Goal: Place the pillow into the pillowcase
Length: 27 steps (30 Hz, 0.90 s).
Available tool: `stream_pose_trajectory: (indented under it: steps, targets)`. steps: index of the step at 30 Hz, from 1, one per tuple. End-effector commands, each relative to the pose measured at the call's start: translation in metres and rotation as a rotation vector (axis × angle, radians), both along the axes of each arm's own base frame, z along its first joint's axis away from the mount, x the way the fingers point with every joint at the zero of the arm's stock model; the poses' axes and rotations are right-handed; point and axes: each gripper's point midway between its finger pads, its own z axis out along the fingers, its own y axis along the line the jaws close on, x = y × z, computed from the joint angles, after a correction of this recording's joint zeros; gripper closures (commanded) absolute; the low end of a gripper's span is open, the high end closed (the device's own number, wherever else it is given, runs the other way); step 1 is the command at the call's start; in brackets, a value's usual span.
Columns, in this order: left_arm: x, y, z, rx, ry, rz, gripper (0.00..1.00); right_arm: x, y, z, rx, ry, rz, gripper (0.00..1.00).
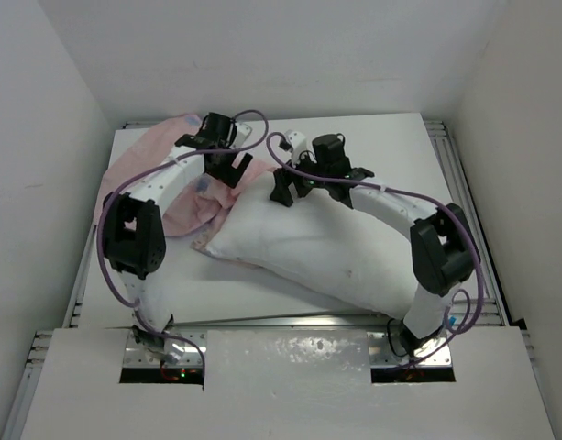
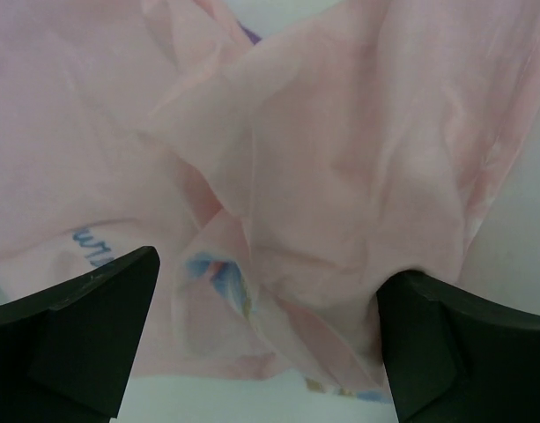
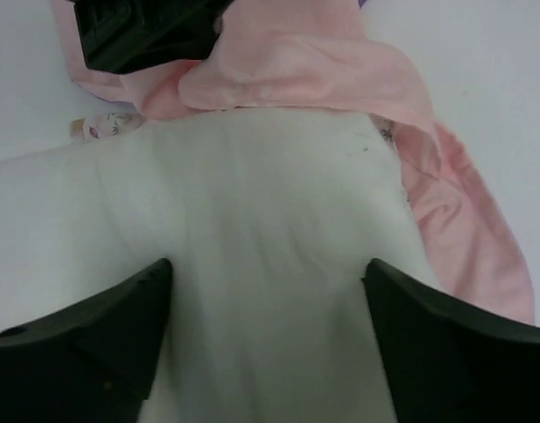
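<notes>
Left tool [image 2: 270, 273], released, hangs over pillowcase [image 1: 184, 206]; right tool [image 3: 270, 264], released, over pillow [image 1: 308, 243]. Pillowcase lies 10 o'clock of pillow.

The pillow [image 1: 299, 247] has its far end lying on top of the pillowcase [image 1: 184, 206] near the table's [image 1: 391, 137] far edge, in plain view there, while up close the case's blue print blurs unreadable and its cloth runs off-frame.

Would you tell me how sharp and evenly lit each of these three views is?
Top external view: sharp, evenly lit, with glare on the front panel and soft shadow beneath the pillow. Left wrist view: the pillowcase nearly fills the frame, slightly soft, the left gripper's fingers dark and blurred. Right wrist view: pale, low-contrast pillow, near-black right gripper's fingers.
</notes>
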Motion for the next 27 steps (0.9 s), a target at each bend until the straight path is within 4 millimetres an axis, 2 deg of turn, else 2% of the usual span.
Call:
stream_pose_trajectory:
  steps: [1, 2, 3, 4, 5, 6, 8, 10, 11, 12, 13, 14, 15, 16, 17, 18, 19, 20, 21, 22, 23, 24, 25, 26, 27]
  targets:
    - [-0.007, 0.011, 0.07, -0.204, -0.118, 0.054, 0.0, 0.002, -0.014, 0.051, -0.031, -0.201, 0.017, 0.09]
    - [-0.014, 0.014, 0.076, -0.228, -0.129, 0.06, 0.01, -0.004, -0.019, 0.055, -0.04, -0.225, 0.015, 0.02]
    - [-0.024, 0.02, 0.101, -0.254, -0.195, 0.057, 0.01, -0.011, -0.022, 0.081, -0.02, -0.289, 0.011, 0.01]
    - [-0.037, 0.024, 0.091, -0.249, -0.179, 0.059, 0.01, -0.011, -0.024, 0.093, -0.01, -0.335, 0.004, 0.01]
    - [-0.045, 0.026, 0.095, -0.246, -0.193, 0.051, 0.02, -0.015, -0.026, 0.097, -0.002, -0.36, 0.003, 0.01]
    - [-0.055, 0.028, 0.112, -0.256, -0.242, 0.047, 0.03, -0.019, -0.027, 0.104, 0.005, -0.382, 0.003, 0.01]
    - [-0.065, 0.034, 0.112, -0.253, -0.234, 0.058, 0.09, -0.029, -0.029, 0.122, 0.019, -0.433, 0.011, 0.01]
    - [-0.079, 0.043, 0.106, -0.243, -0.174, 0.087, 0.26, -0.043, -0.021, 0.131, -0.002, -0.486, 0.054, 0.01]
    - [-0.084, 0.044, 0.097, -0.237, -0.14, 0.093, 0.48, -0.053, -0.016, 0.127, -0.027, -0.489, 0.085, 0.01]
    - [-0.094, 0.047, 0.081, -0.218, -0.077, 0.096, 0.61, -0.068, -0.002, 0.125, -0.047, -0.512, 0.124, 0.01]
    - [-0.107, 0.044, 0.055, -0.218, 0.009, 0.079, 0.71, -0.076, 0.005, 0.122, -0.083, -0.552, 0.171, 0.01]
    - [-0.115, 0.045, 0.039, -0.205, 0.065, 0.074, 0.88, -0.089, 0.012, 0.113, -0.103, -0.551, 0.217, 0.05]
    - [-0.126, 0.044, 0.016, -0.195, 0.151, 0.066, 0.96, -0.105, 0.024, 0.106, -0.099, -0.546, 0.268, 0.13]
    - [-0.142, 0.046, -0.01, -0.178, 0.234, 0.063, 1.0, -0.114, 0.029, 0.099, -0.085, -0.516, 0.291, 0.25]
    - [-0.145, 0.047, -0.025, -0.165, 0.27, 0.058, 1.0, -0.124, 0.035, 0.088, -0.07, -0.507, 0.305, 0.4]
    - [-0.149, 0.049, -0.036, -0.158, 0.289, 0.059, 1.0, -0.129, 0.038, 0.081, -0.066, -0.499, 0.309, 0.39]
    - [-0.157, 0.051, -0.051, -0.146, 0.321, 0.062, 0.98, -0.128, 0.041, 0.078, -0.072, -0.527, 0.299, 0.33]
    - [-0.155, 0.052, -0.057, -0.14, 0.318, 0.067, 0.96, -0.132, 0.041, 0.063, -0.111, -0.527, 0.308, 0.21]
    - [-0.151, 0.052, -0.065, -0.137, 0.319, 0.069, 0.92, -0.141, 0.051, 0.05, -0.152, -0.534, 0.334, 0.04]
    - [-0.15, 0.051, -0.069, -0.14, 0.326, 0.068, 0.77, -0.134, 0.049, 0.046, -0.221, -0.571, 0.296, 0.01]
    - [-0.147, 0.048, -0.076, -0.148, 0.342, 0.064, 0.66, -0.14, 0.06, 0.038, -0.247, -0.577, 0.315, 0.01]
    - [-0.14, 0.046, -0.075, -0.157, 0.335, 0.06, 0.54, -0.138, 0.062, 0.036, -0.266, -0.588, 0.297, 0.01]
    - [-0.135, 0.043, -0.078, -0.168, 0.333, 0.057, 0.49, -0.135, 0.066, 0.04, -0.271, -0.608, 0.27, 0.01]
    - [-0.129, 0.041, -0.082, -0.174, 0.337, 0.054, 0.44, -0.133, 0.069, 0.033, -0.292, -0.613, 0.27, 0.01]
    - [-0.127, 0.039, -0.085, -0.18, 0.34, 0.049, 0.43, -0.131, 0.071, 0.033, -0.297, -0.628, 0.264, 0.01]
